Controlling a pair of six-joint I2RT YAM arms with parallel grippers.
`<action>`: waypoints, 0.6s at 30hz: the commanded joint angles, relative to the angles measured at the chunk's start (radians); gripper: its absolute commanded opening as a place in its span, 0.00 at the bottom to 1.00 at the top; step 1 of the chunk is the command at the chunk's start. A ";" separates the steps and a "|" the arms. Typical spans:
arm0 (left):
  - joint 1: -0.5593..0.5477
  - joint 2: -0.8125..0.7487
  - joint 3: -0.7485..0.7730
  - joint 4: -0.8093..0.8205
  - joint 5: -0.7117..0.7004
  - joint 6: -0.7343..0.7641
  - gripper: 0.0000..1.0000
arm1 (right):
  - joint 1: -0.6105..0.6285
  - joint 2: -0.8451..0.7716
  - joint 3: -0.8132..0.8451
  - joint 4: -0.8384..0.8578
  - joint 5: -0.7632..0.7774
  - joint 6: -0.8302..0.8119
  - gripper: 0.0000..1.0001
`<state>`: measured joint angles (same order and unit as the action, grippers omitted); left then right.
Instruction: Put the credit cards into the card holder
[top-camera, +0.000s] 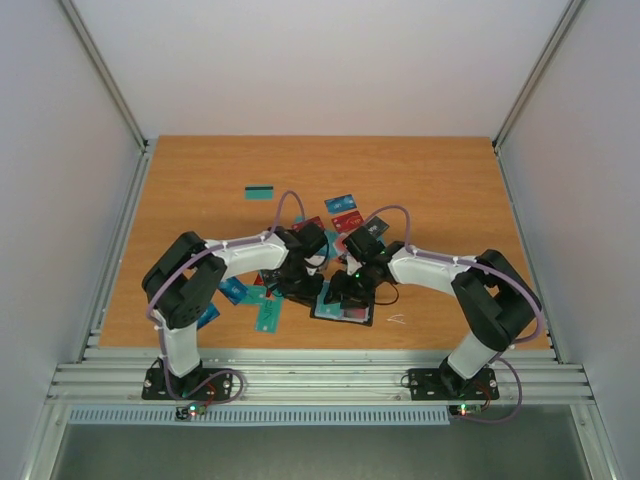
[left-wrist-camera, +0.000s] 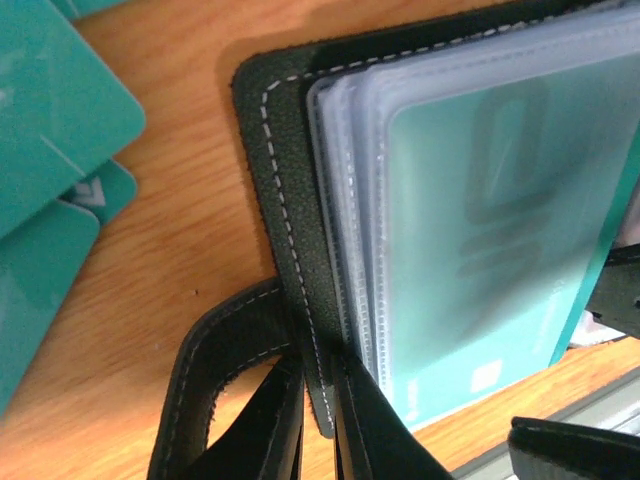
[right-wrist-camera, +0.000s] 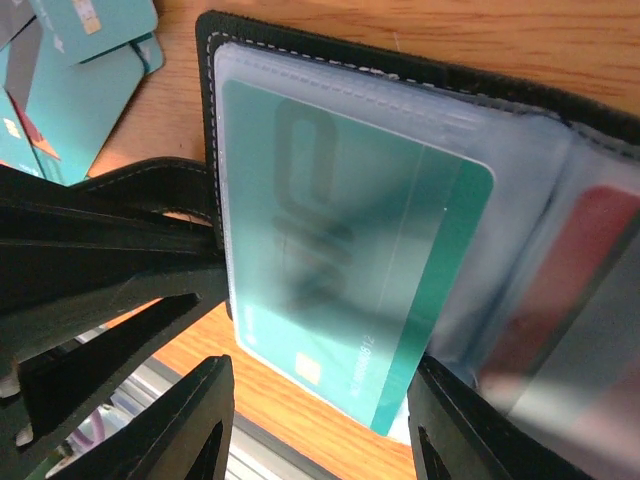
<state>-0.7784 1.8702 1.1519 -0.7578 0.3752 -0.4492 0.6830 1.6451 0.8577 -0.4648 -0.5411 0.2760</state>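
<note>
The black card holder (top-camera: 345, 308) lies open on the table between both arms. My left gripper (left-wrist-camera: 318, 365) is shut on the left edge of its stitched cover (left-wrist-camera: 290, 200), pinning it. My right gripper (right-wrist-camera: 320, 390) is part open at a teal credit card (right-wrist-camera: 340, 230), one finger on each side; most of the card sits inside a clear sleeve, its chip end sticking out. A red card (right-wrist-camera: 575, 260) shows in the sleeve on the other side. The same teal card (left-wrist-camera: 500, 230) shows through the sleeves in the left wrist view. The holder's strap (left-wrist-camera: 215, 350) loops beside my left fingers.
Loose cards lie around the holder: teal ones (top-camera: 260, 191) (top-camera: 268, 315), a blue one (top-camera: 232, 290), a red one (top-camera: 347, 221). More teal cards (left-wrist-camera: 50, 120) lie just left of the holder. The metal rail (top-camera: 320, 380) of the table's near edge is close behind the grippers.
</note>
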 joint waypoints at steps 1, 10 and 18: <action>-0.005 -0.040 -0.032 0.060 0.077 -0.049 0.11 | 0.013 -0.042 -0.023 0.067 -0.032 -0.010 0.49; -0.004 -0.085 -0.032 0.040 0.039 -0.080 0.11 | 0.014 -0.112 -0.044 -0.056 0.026 -0.057 0.49; -0.004 -0.121 0.012 -0.063 -0.018 -0.041 0.15 | 0.013 -0.135 -0.039 -0.092 0.034 -0.109 0.50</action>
<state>-0.7803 1.7981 1.1259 -0.7681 0.3889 -0.5095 0.6884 1.5223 0.8154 -0.5236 -0.5194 0.2146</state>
